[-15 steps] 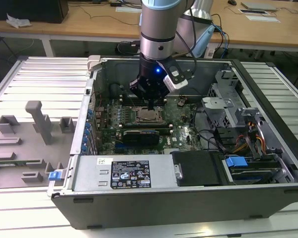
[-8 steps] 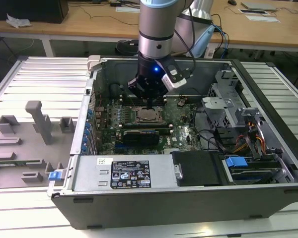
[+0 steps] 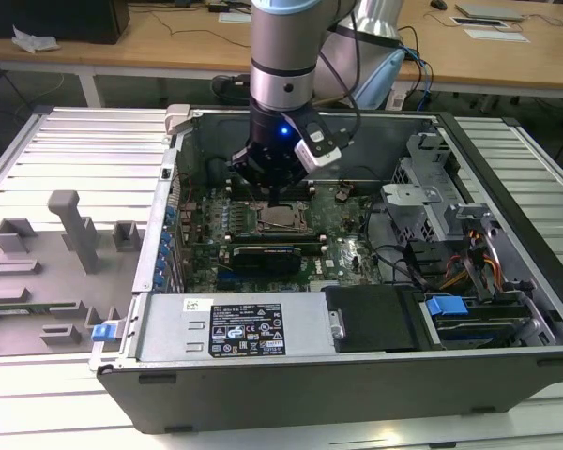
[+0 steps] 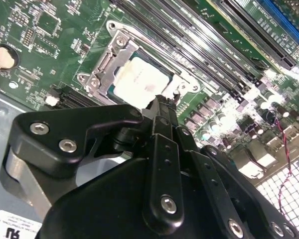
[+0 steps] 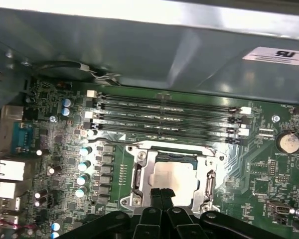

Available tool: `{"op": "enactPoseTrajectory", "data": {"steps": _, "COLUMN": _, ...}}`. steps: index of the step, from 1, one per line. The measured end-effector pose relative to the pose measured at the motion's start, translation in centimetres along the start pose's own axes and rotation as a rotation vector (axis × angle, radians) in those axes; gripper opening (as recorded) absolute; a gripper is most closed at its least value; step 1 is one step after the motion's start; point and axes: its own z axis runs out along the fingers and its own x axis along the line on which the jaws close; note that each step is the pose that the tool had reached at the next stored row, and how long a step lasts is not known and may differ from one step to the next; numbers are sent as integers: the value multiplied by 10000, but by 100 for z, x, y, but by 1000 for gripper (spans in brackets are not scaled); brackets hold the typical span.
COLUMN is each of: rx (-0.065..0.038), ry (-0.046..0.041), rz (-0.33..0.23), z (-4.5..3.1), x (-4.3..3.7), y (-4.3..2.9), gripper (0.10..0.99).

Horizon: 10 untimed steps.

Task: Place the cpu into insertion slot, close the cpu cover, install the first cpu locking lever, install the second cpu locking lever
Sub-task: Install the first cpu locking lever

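While the arm reaches down into the open computer case at the centre of the exterior view, its one gripper hangs just above the single insertion slot on the green motherboard. In both wrist views the two fingers are pressed flat together, with no gap between them and nothing held. Their tips sit at the edge of the cpu cover, though I cannot tell whether they touch it. One cpu lies seated in the slot, and its pale metal top shows through the cover's square window (the cover lies flat over it). I cannot tell whether the locking levers are hooked down.

Four long memory slots run side by side just beside the socket, and one round coin battery sits near it. The case also holds one long black card below the socket in the exterior view, and one labelled metal box along its lower edge. At the lower left of that view, outside the case, lies one grey fixture tray
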Motion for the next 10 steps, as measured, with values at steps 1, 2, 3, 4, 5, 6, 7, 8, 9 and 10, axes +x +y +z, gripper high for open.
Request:
{"op": "enactPoseTrajectory", "data": {"steps": 1, "rx": 1, "ry": -3, "rz": 0, "z": 0, "x": 18, "y": 2, "gripper": 106}}
{"op": "enactPoseTrajectory", "data": {"steps": 2, "rx": 1, "ry": -5, "rz": 0, "z": 0, "x": 33, "y": 3, "gripper": 106}}
{"op": "enactPoseTrajectory", "data": {"steps": 3, "rx": 1, "ry": -7, "rz": 0, "z": 0, "x": 44, "y": 4, "gripper": 106}}
{"op": "enactPoseTrajectory", "data": {"steps": 4, "rx": 1, "ry": -10, "rz": 1, "z": 0, "x": 63, "y": 6, "gripper": 106}}
{"op": "enactPoseTrajectory", "data": {"steps": 5, "rx": 1, "ry": -12, "rz": 0, "z": 0, "x": 75, "y": 7, "gripper": 106}}
{"op": "enactPoseTrajectory", "data": {"steps": 6, "rx": 2, "ry": -16, "rz": 1, "z": 0, "x": 94, "y": 9, "gripper": 106}}
{"op": "enactPoseTrajectory", "data": {"steps": 7, "rx": 2, "ry": -18, "rz": 0, "z": -1, "x": 109, "y": 11, "gripper": 106}}
{"op": "enactPoseTrajectory", "data": {"steps": 8, "rx": 2, "ry": -21, "rz": 0, "z": 0, "x": 122, "y": 12, "gripper": 106}}
{"op": "enactPoseTrajectory", "data": {"steps": 9, "rx": 3, "ry": -25, "rz": 0, "z": 0, "x": 140, "y": 14, "gripper": 106}}
{"op": "enactPoseTrajectory", "data": {"steps": 10, "rx": 3, "ry": -28, "rz": 0, "z": 0, "x": 153, "y": 15, "gripper": 106}}
